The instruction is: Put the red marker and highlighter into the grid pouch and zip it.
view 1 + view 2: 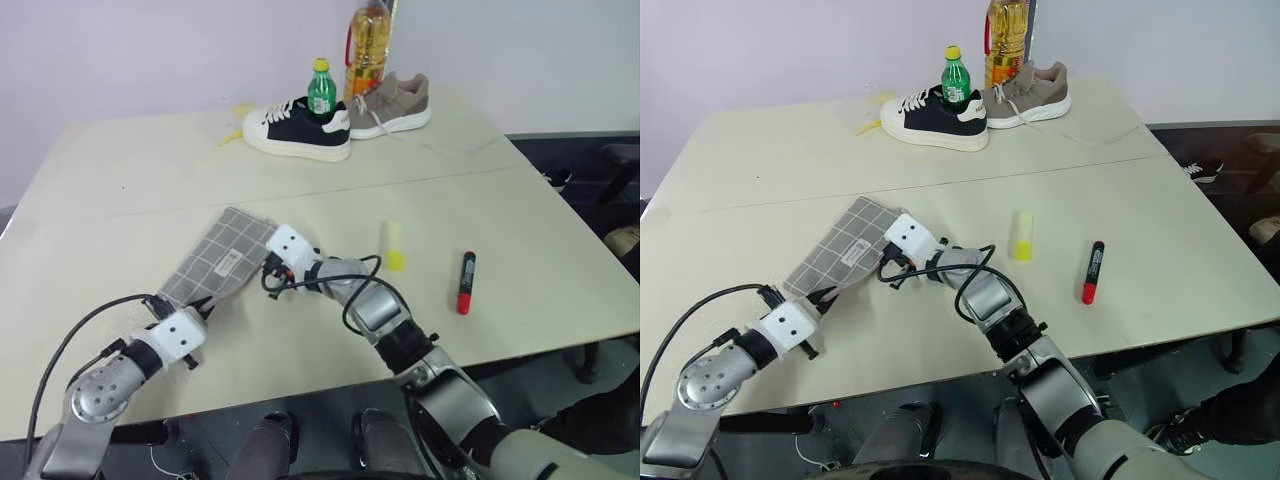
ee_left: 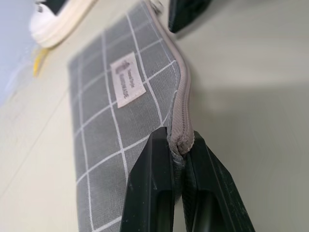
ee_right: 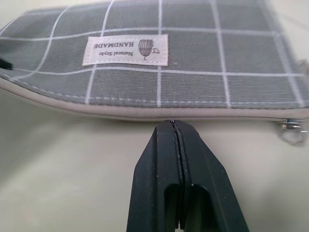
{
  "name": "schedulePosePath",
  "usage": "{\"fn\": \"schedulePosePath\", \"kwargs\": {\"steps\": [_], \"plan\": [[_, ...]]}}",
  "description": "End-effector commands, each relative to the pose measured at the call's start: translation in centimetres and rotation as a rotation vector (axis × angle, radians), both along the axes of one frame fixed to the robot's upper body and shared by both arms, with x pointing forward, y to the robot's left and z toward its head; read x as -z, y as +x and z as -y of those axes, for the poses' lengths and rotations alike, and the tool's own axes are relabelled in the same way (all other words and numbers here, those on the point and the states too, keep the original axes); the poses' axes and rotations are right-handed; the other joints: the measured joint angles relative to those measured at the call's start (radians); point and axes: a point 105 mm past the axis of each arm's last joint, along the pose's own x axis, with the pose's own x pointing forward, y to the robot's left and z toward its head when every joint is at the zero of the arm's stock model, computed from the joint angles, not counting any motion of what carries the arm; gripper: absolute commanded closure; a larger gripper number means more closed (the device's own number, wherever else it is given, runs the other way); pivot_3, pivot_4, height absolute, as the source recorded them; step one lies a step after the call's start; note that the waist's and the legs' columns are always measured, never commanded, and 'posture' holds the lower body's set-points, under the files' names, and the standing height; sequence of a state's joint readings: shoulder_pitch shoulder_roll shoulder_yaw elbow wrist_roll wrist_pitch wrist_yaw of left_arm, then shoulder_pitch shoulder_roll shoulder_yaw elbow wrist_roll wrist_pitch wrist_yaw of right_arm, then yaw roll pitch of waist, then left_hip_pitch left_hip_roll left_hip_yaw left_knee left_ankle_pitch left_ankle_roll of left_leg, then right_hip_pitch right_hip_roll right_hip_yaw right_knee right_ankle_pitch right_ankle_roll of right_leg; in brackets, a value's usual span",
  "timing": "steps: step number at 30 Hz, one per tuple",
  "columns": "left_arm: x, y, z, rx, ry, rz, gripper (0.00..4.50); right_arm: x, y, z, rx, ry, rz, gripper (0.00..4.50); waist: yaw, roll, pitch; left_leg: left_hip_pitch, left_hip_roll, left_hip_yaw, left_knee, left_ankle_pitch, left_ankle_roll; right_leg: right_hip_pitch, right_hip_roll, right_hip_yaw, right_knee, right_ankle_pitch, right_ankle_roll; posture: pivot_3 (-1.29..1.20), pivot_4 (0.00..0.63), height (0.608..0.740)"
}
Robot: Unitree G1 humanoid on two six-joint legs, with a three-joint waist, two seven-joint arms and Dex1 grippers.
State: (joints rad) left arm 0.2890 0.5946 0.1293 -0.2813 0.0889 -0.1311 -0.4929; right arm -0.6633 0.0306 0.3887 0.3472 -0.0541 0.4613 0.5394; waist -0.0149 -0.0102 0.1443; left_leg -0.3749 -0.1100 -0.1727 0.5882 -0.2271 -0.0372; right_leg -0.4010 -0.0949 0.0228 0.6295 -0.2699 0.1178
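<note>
Left gripper (image 2: 179,145) jaws pinched shut; right gripper (image 3: 176,126) jaws closed, empty.

two shoes (image 1: 297,131), two bottles (image 1: 321,89), one pouch (image 1: 218,256), one marker (image 1: 465,281), one highlighter (image 1: 395,246)

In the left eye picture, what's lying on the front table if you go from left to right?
grid pouch → highlighter → red marker
</note>
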Motion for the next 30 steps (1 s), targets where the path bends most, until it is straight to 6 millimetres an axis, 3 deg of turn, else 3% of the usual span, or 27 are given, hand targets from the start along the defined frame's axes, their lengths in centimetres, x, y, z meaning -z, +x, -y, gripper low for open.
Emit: {"fn": "schedulePosePath", "kwargs": {"steps": [1,3,6,11,15,19,24,30], "plan": [[-3.2,0.6,1.4,0.019,-0.153,0.07,4.44,-4.2,1.2,0.7,0.024,0.085,0.143,4.5,0.002,0.0,0.0,0.0,0.0,0.0,0.0,0.0,0.0,0.0,0.0,0.0,0.0,0.0,0.0,0.0,0.15,0.74],[-4.0,0.6,2.4,0.036,-0.24,0.065,4.44,-5.5,1.8,2.2,0.041,0.133,0.151,4.5,0.001,-0.001,0.0,0.0,0.0,0.0,0.0,0.0,0.0,0.0,0.0,0.0,0.0,0.0,0.0,0.0,0.15,0.74],[-4.8,0.5,4.0,0.071,-0.335,0.053,4.5,-6.8,3.0,5.1,0.095,0.15,0.17,3.62,0.001,-0.002,-0.001,0.0,0.0,0.0,0.001,0.0,0.0,0.001,0.0,0.0,-0.001,0.0,0.0,0.0,0.15,0.74],[-5.6,0.6,5.6,0.108,-0.405,0.043,4.5,-7.7,3.6,9.3,0.121,0.091,0.228,1.14,0.001,-0.003,-0.001,0.0,0.0,0.001,0.001,0.0,0.0,0.005,-0.001,0.0,-0.001,0.0,0.0,0.0,0.15,0.74],[-5.8,0.6,6.5,0.15,-0.431,0.029,4.5,-7.3,3.9,11.3,0.144,0.033,0.234,1.14,-0.003,-0.003,-0.001,0.0,0.001,0.002,0.0,0.0,0.0,0.005,-0.001,0.0,-0.001,0.0,0.0,0.0,0.15,0.74],[-5.9,0.7,7.2,0.188,-0.437,0.016,4.5,-6.9,4.2,11.9,0.171,0.024,0.224,1.14,0.001,-0.003,-0.001,-0.001,0.001,0.002,0.0,0.0,0.0,0.005,-0.001,0.001,-0.002,0.0,0.0,0.0,0.15,0.74],[-5.8,1.0,7.3,0.193,-0.428,0.015,4.5,-7.2,4.8,12.3,0.205,-0.004,0.247,1.14,0.003,-0.003,-0.001,-0.001,0.001,0.002,0.001,0.0,0.0,0.005,-0.001,0.001,-0.002,0.0,0.0,0.0,0.15,0.74],[-5.2,1.4,6.6,0.162,-0.377,0.024,4.5,-6.8,4.8,14.4,0.212,-0.163,0.339,1.14,0.006,-0.003,-0.001,-0.001,0.0,0.002,0.001,0.0,0.0,0.006,-0.001,0.001,-0.003,0.0,-0.001,0.0,0.15,0.74]]}}
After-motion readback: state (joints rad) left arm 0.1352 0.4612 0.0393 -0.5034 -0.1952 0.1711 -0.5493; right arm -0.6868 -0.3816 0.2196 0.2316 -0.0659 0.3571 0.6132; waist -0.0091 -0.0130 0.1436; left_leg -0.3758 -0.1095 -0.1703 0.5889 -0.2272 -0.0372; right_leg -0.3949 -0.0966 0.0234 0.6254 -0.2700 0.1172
